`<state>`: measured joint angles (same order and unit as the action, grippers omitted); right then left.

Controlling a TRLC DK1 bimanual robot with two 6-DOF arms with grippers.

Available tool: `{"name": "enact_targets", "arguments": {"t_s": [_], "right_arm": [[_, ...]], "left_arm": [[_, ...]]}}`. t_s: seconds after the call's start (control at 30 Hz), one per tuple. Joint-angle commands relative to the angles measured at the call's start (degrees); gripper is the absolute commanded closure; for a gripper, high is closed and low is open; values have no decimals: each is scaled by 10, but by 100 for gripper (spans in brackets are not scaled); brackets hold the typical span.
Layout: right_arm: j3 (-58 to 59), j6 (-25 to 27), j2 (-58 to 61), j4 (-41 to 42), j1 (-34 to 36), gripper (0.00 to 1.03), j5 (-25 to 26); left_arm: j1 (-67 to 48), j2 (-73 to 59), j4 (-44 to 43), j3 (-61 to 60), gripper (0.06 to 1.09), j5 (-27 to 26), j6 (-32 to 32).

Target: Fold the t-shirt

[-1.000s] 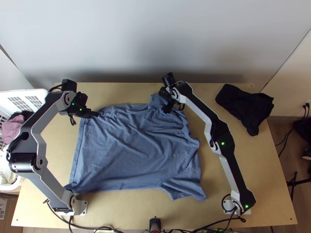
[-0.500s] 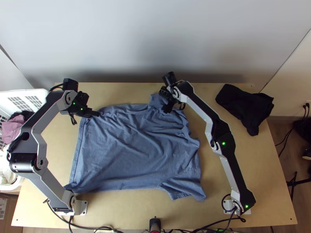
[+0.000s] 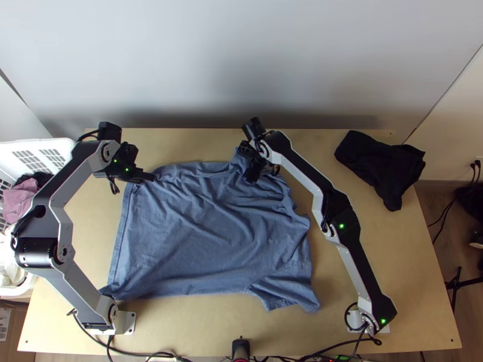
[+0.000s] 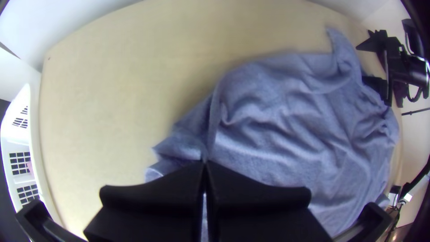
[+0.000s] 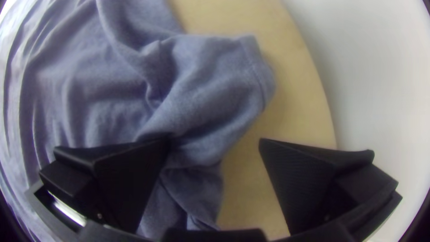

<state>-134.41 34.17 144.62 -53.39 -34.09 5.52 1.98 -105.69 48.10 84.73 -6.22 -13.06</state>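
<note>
The right gripper (image 5: 215, 141), jaws apart, had shifted toward the left gripper (image 4: 204, 163), closed on the far edge of the t-shirt (image 3: 199, 229), spread creased across the table (image 3: 392, 265), the apparent fold preparation next requiring a sleeve (image 5: 224, 76) grip.

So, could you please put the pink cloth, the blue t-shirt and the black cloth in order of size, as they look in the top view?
Largest to smallest:
1. Blue t-shirt
2. Black cloth
3. Pink cloth, going by the part that shows
</note>
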Motion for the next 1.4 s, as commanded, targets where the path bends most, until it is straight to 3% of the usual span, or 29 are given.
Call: {"name": "enact_targets", "arguments": {"t_s": [0.0,0.07,0.2,0.27,0.33,0.57,0.7,1.37], "right_arm": [[1,0,14,-12,0,12,-6],[1,0,15,-19,4,19,-6],[1,-2,16,-31,10,20,-6],[1,-2,17,-43,12,40,-6],[3,-6,18,-51,14,54,-6],[6,-6,25,-72,21,56,-6],[6,-6,23,-87,21,89,-7],[6,-17,-120,-88,44,91,-9]], "left_arm": [[-1,2,1,0,105,0,0],[0,2,1,0,105,0,0],[1,3,2,0,105,0,0],[0,3,2,0,105,0,0],[0,3,2,1,105,0,0],[0,7,2,2,105,0,1],[2,10,3,2,105,0,0],[-2,49,5,4,105,-9,1]]}}
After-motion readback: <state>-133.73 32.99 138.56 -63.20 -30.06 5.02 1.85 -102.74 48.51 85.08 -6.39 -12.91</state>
